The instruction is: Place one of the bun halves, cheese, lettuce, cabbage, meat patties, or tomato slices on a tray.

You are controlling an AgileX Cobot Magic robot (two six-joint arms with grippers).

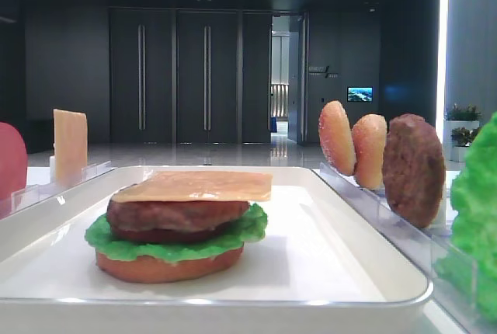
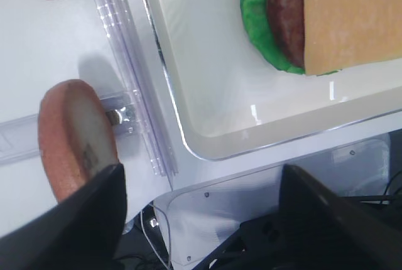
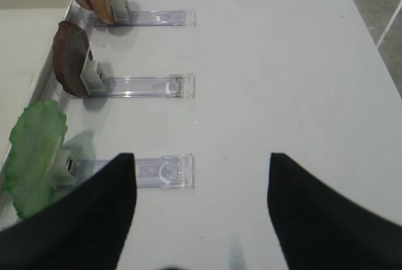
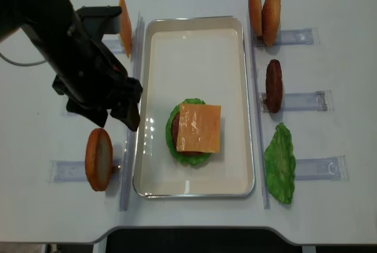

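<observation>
Stacked at the tray's (image 4: 194, 26) near end, bottom bun, lettuce (image 4: 172, 130) and patty carry the cheese (image 4: 199, 127) off-centre on top, while the left hand (image 4: 121, 109) hangs released and empty over the tray's left rim, and the right hand (image 3: 201, 210) gapes empty above the desk (image 3: 282, 63). Any swing inward could clip that rim and slide the loose cheese off. Racked outside: three buns (image 4: 263, 10), one patty (image 4: 274, 86), one lettuce leaf (image 4: 280, 163), one spare cheese (image 4: 124, 25), one tomato (image 4: 98, 159).
</observation>
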